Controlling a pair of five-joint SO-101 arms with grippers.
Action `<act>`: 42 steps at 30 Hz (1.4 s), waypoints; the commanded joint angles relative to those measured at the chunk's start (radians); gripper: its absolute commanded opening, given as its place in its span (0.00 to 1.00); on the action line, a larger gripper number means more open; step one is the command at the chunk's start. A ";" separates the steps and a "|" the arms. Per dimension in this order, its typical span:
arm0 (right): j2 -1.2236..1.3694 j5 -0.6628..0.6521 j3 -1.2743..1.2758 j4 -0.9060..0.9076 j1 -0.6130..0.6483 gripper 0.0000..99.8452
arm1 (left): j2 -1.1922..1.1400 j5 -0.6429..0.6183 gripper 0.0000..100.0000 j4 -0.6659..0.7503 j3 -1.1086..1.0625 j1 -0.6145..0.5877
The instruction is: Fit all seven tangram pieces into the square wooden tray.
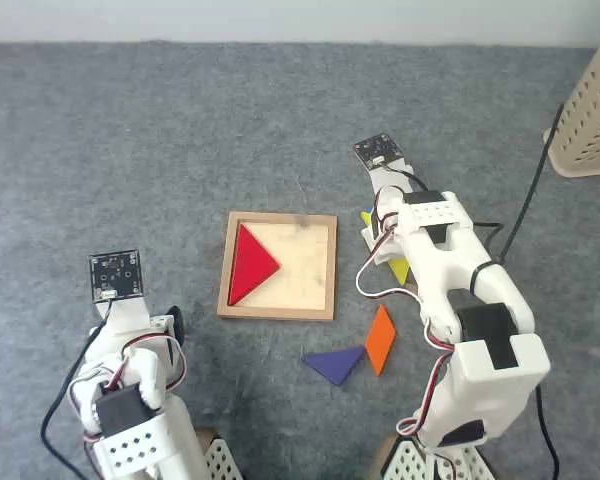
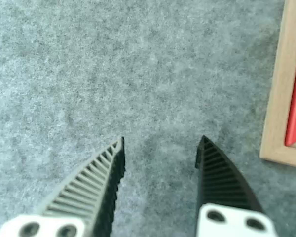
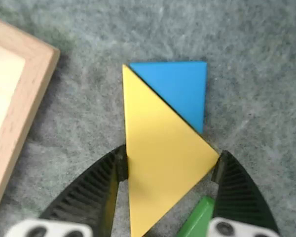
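The square wooden tray (image 1: 280,304) lies mid-table with a large red triangle (image 1: 250,263) in its left half. My right gripper (image 3: 170,159) is just right of the tray, shut on a yellow triangle (image 3: 158,153), one finger on each side. A blue triangle (image 3: 180,89) lies edge to edge with the yellow one, and a green piece (image 3: 197,222) peeks out below it. On the carpet in front of the tray lie a purple triangle (image 1: 335,362) and an orange parallelogram (image 1: 380,338). My left gripper (image 2: 163,148) hangs open over bare carpet left of the tray (image 2: 278,98).
A beige slatted basket (image 1: 590,110) stands at the far right, with a black cable (image 1: 525,215) running down from it toward the right arm. Grey carpet covers the table, with free room behind and left of the tray.
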State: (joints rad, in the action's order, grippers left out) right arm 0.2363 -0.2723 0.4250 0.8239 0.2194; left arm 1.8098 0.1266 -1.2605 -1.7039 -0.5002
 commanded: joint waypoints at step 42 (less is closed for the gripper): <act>-0.015 -0.052 -0.126 0.105 0.007 0.23 | 0.012 -0.009 0.23 -0.003 0.019 0.000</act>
State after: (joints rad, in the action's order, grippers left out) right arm 0.2071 -0.3107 0.3682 0.9191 0.2225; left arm 1.8098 0.1266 -1.2605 -1.7039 -0.5002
